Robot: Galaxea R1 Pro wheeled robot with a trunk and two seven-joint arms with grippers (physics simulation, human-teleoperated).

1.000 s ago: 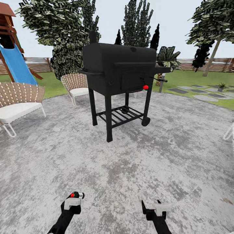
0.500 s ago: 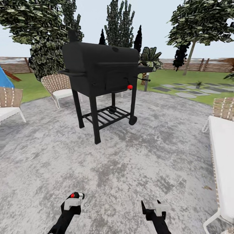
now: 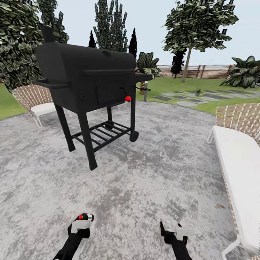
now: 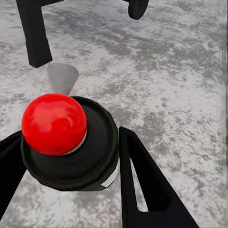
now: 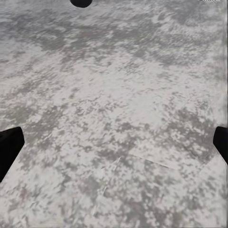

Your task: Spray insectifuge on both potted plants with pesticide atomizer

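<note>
**Grey patio, sprayer in hand**

Dark round-capped pesticide atomizer (image 4: pixel 92 159) with a glossy red knob sits clamped between the left gripper's (image 3: pixel 82 221) black fingers. It is seen end-on, knob toward the wrist camera, so its long axis is hidden. Right gripper (image 3: pixel 172 231) is spread wide, holding nothing. One small potted plant (image 3: pixel 198 91) stands far off by the flat stepping stones (image 3: pixel 213 96); its pot is too small to make out.

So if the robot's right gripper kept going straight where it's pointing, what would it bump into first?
Probably just the ground. The right gripper looks open and points down at the grey paved patio, with nothing between its fingers. How far away is hard to tell.
</note>
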